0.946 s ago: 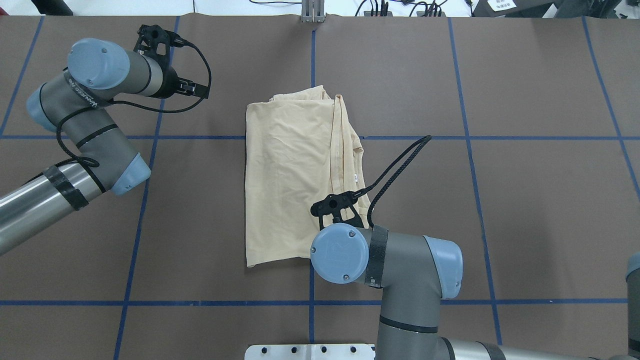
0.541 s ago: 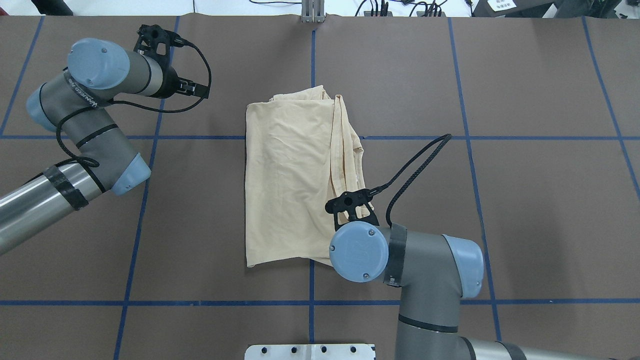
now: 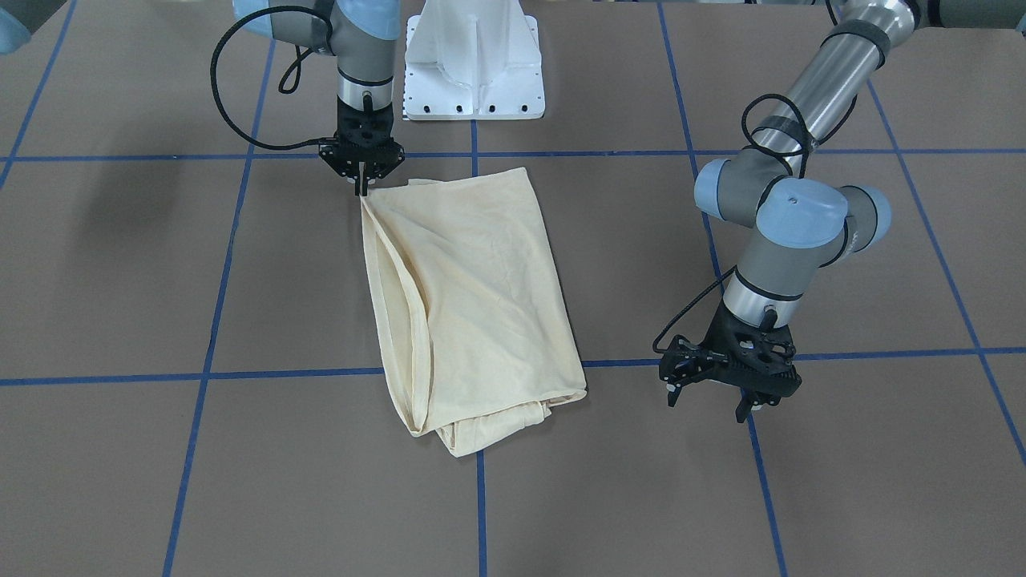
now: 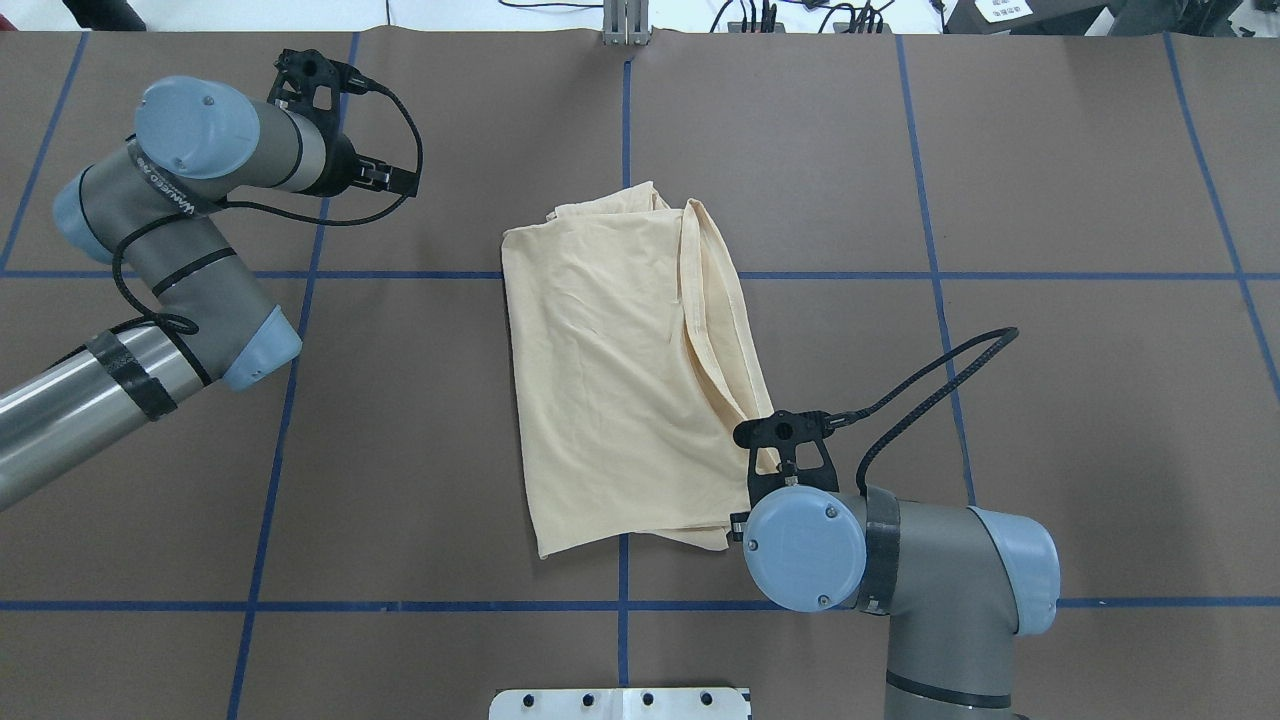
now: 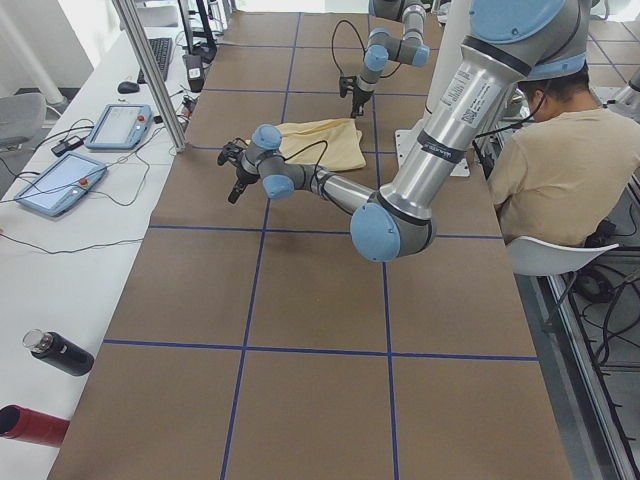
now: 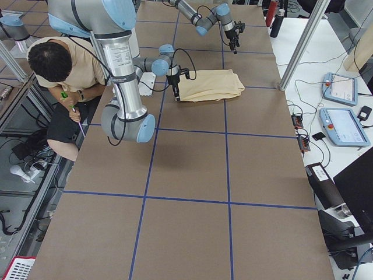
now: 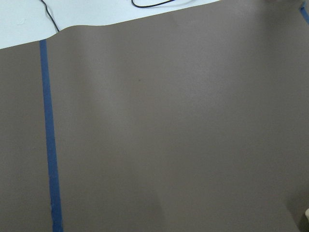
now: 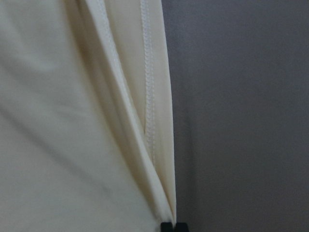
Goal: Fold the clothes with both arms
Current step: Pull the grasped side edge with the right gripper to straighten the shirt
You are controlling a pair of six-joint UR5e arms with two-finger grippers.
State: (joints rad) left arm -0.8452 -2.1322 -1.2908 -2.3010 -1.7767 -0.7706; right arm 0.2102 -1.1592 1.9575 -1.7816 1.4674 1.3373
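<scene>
Cream-yellow T-shirt [image 4: 620, 380], folded into a long panel, lies at the centre of the brown table [image 4: 1050, 150]. Nearest the robot's base, we see the right gripper [image 3: 362, 191] pinched tight on the garment's near hem corner, which is drawn to a point between its tips. Farther out, well apart from the cloth, the left gripper [image 3: 709, 405] hangs over the table, jaws spread wide.

Right end effector [image 3: 362, 189] seemingly pinched closed; left end effector [image 3: 707, 405] spread.
</scene>
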